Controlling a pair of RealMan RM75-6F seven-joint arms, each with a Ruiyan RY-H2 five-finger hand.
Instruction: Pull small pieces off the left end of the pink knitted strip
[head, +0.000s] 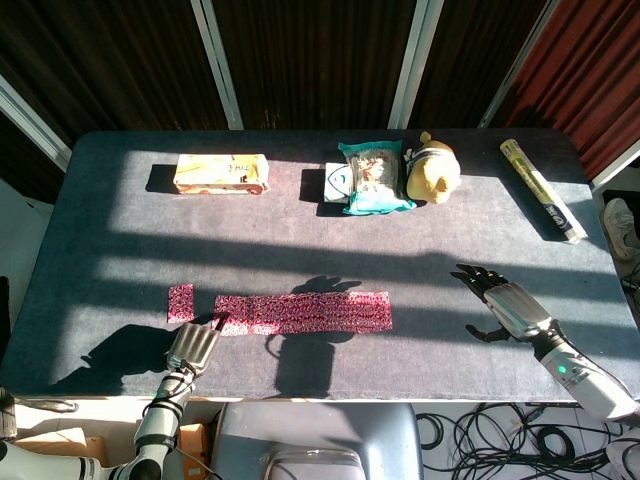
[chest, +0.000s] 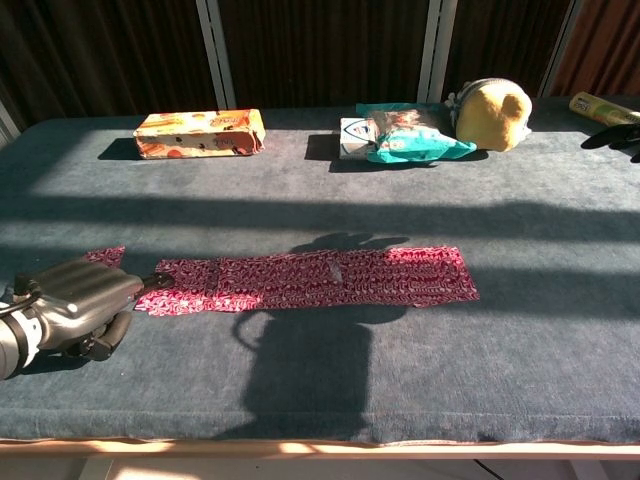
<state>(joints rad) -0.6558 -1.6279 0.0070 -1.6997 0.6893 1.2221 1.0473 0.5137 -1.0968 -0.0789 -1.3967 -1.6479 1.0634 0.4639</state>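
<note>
The pink knitted strip (head: 303, 311) (chest: 310, 279) lies flat across the front middle of the table. A small torn-off pink piece (head: 181, 302) (chest: 104, 257) lies just left of the strip's left end. My left hand (head: 192, 346) (chest: 85, 296) sits at the strip's front-left corner with its fingertips at the strip's edge. Whether it pinches the fabric is hidden. My right hand (head: 507, 303) (chest: 612, 138) hovers over the right side of the table with fingers spread, holding nothing.
Along the back stand an orange snack box (head: 221, 172), a teal snack bag on a white pack (head: 373, 177), a yellow plush toy (head: 433, 173) and a yellow tube (head: 543, 190) at the far right. The table's front edge (chest: 320, 440) runs close to my left hand.
</note>
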